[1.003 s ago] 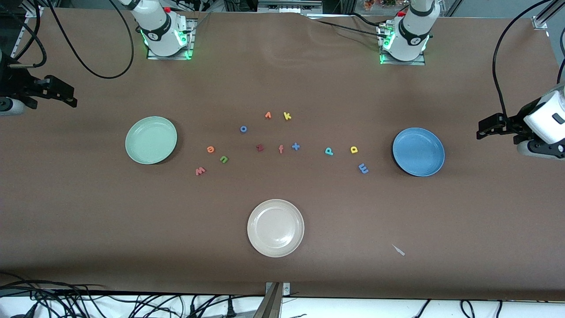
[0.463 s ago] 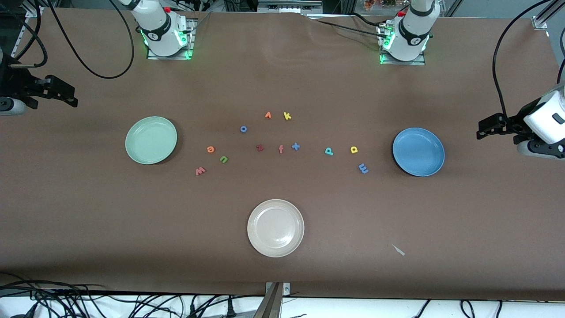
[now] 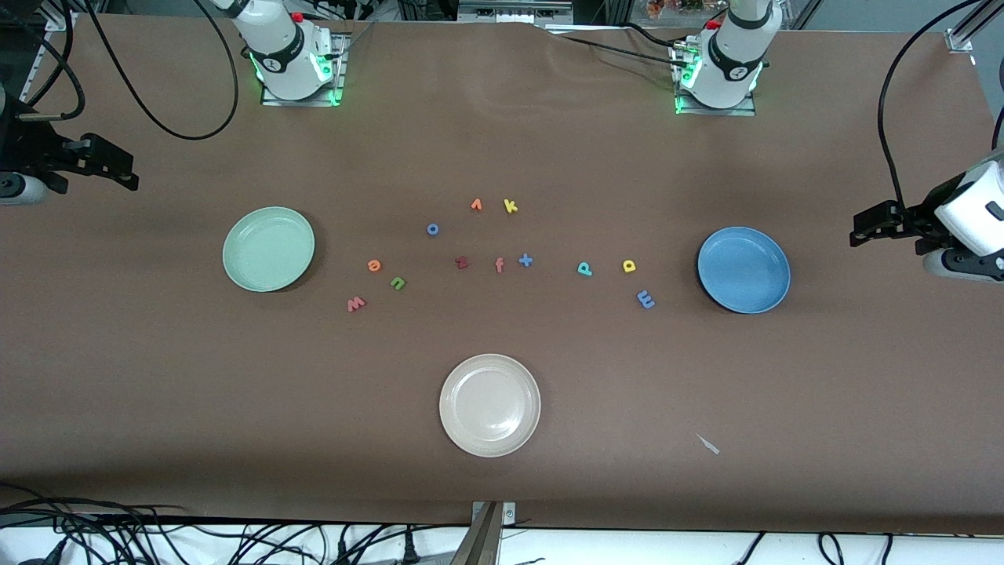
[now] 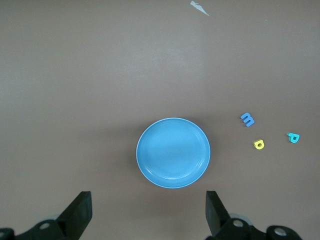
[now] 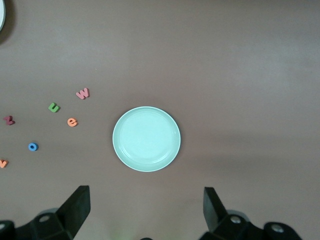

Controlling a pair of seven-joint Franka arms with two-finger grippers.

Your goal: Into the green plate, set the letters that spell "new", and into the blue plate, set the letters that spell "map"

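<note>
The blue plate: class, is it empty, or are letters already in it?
Empty. The blue plate shows only bare blue inside; m, a and p lie on the table beside it.

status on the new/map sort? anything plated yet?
Nothing done: green plate and blue plate hold no letters. Nothing in hand: left gripper and right gripper hang open at the table ends. Left: green n, orange e, salmon w; blue m, yellow a, teal p.

green plate (image 3: 268,249) empty, blue plate (image 3: 743,270) empty, letters on table
</note>
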